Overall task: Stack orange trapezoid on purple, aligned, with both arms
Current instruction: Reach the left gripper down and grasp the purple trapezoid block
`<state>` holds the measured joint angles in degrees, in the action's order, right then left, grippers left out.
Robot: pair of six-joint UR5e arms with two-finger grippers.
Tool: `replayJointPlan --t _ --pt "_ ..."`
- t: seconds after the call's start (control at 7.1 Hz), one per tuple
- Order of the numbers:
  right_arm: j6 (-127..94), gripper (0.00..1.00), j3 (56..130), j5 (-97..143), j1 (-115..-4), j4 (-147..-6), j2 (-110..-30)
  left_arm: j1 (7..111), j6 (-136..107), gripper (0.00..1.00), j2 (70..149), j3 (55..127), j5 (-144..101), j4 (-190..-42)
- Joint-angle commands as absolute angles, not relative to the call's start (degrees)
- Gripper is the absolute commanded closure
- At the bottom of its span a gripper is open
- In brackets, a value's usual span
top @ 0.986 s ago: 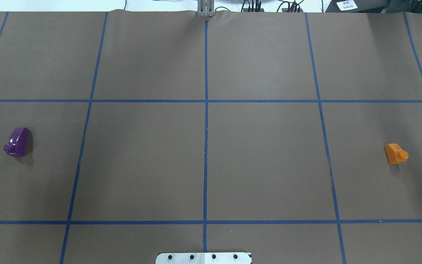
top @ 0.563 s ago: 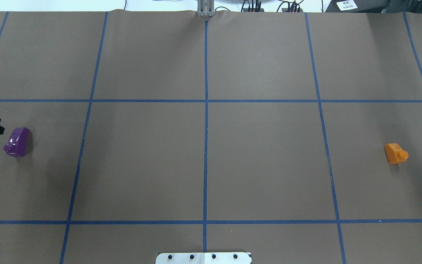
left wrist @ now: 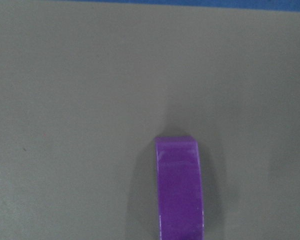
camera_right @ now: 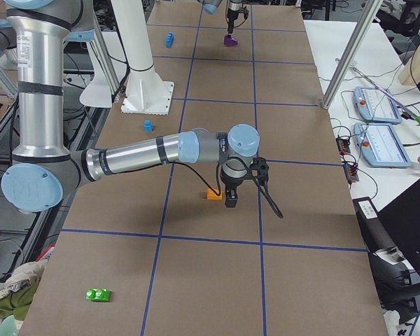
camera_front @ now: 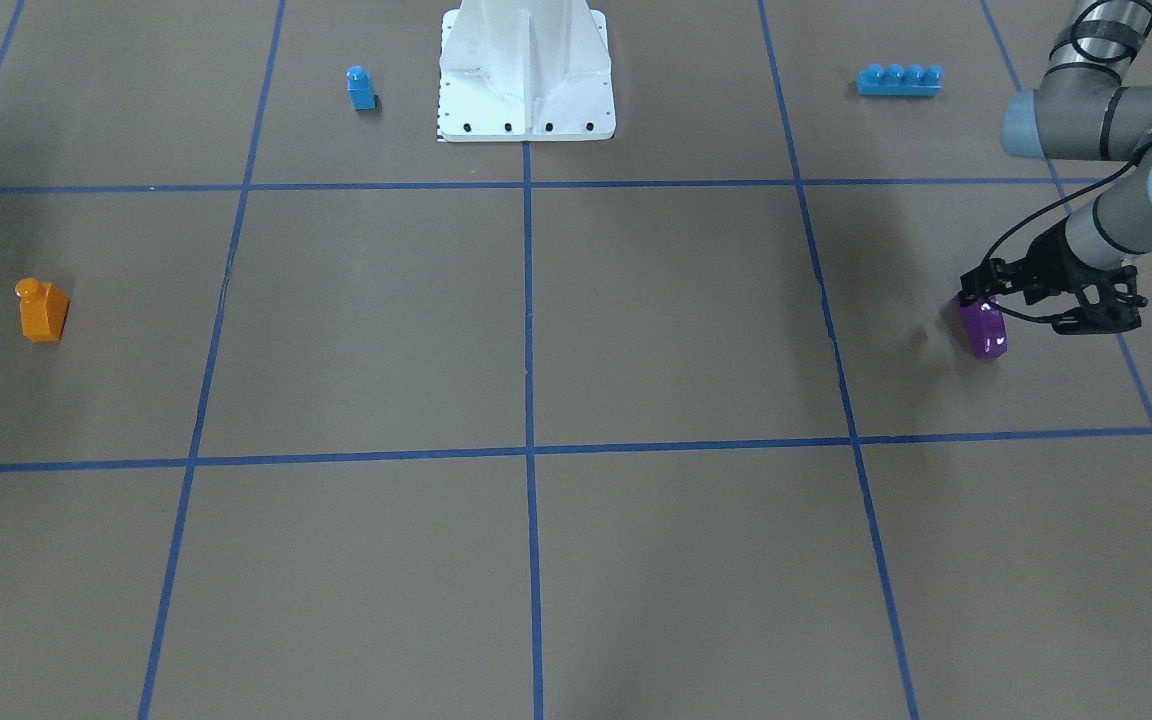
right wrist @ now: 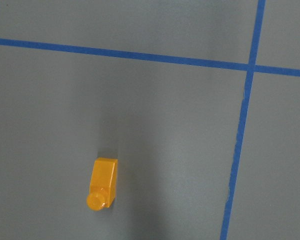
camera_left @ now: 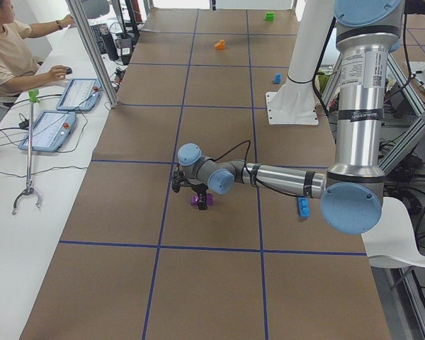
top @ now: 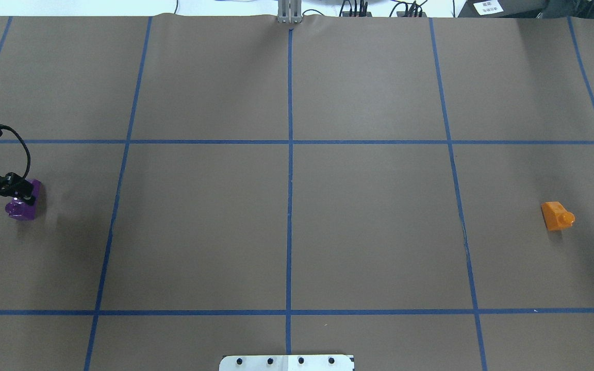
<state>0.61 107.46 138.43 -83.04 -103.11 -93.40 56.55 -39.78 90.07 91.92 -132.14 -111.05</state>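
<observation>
The purple brick point(top: 22, 208) lies at the table's far left, stud toward the left edge; it also shows in the front view point(camera_front: 983, 332) and low in the left wrist view point(left wrist: 180, 192). My left gripper point(top: 4, 198) hangs open just above it, one finger point(top: 25, 195) over its top, not holding it. The orange trapezoid point(top: 556, 216) lies alone at the far right, and in the right wrist view point(right wrist: 103, 184) it sits below and left of centre. My right gripper point(camera_right: 231, 199) hovers beside it, seen only in the exterior right view; I cannot tell if it is open.
A small blue single-stud brick point(camera_front: 361, 88) and a long blue four-stud brick point(camera_front: 899, 80) lie near the white pedestal point(camera_front: 526, 75). A green brick point(camera_right: 98, 295) lies beyond the right arm. Blue tape lines grid the brown mat. An operator sits at a side desk point(camera_left: 14, 53).
My left gripper came in from the table's left edge and moved over the purple brick. Both bricks stayed where they were.
</observation>
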Motion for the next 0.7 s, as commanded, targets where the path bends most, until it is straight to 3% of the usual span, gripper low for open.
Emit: replayJointPlan --t 0.0,0.56 --pt "0.7 0.0 107.4 138.43 -82.88 -103.1 -93.43 55.55 -41.04 0.99 91.14 90.96 -131.57 -110.74" --pt "0.62 0.0 107.58 138.52 -82.79 -101.44 -93.69 54.06 -45.96 1.0 93.67 94.03 -132.1 -110.04"
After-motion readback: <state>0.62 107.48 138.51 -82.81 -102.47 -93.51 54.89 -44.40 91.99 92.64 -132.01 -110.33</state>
